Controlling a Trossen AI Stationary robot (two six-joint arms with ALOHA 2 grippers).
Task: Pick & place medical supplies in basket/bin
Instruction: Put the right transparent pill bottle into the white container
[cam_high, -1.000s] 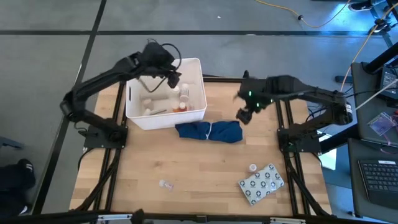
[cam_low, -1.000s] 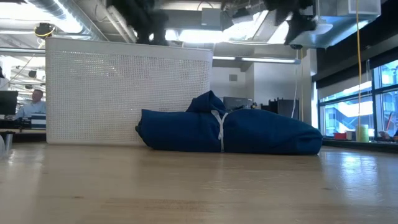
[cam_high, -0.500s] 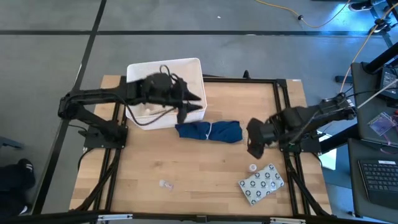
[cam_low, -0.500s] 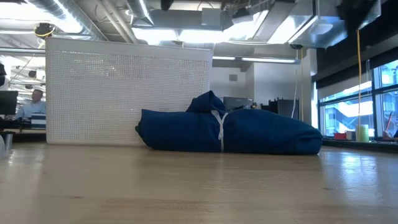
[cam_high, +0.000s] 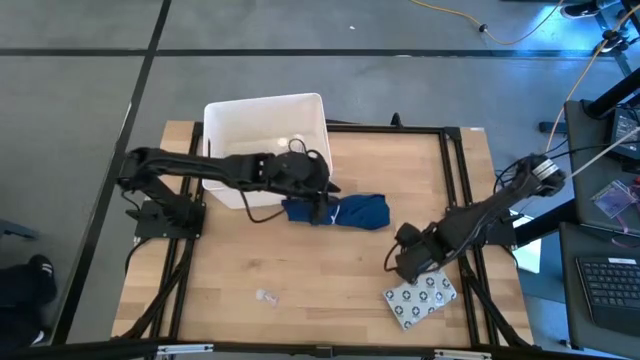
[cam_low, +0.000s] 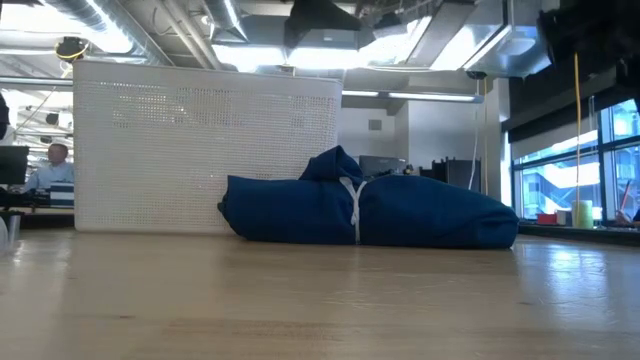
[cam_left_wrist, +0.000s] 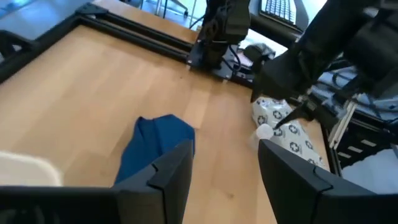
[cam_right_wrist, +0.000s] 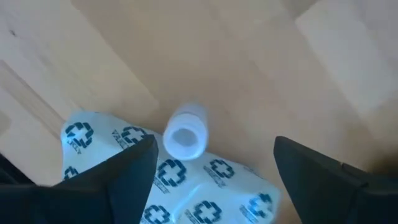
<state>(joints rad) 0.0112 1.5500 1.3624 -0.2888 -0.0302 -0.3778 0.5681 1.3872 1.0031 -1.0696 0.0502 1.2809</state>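
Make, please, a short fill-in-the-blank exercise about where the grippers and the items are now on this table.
1. The right gripper hangs open above a small white ____.
2. That item stands beside the flat pack printed with ____.
3. The left gripper is over the dark ____ cloth.
4. The white bin stands at the table's ____ edge.

Missing words: vial; crosses; blue; far

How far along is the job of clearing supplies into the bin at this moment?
Partly done. The white bin already holds something pale, too small to identify. In hand: the right end effector, fingers open, hovers over a small white vial beside the patterned pack; nothing is gripped. The left end effector, open and empty, is above the blue cloth. Left: that vial, the pack, and a small clear item on the table.
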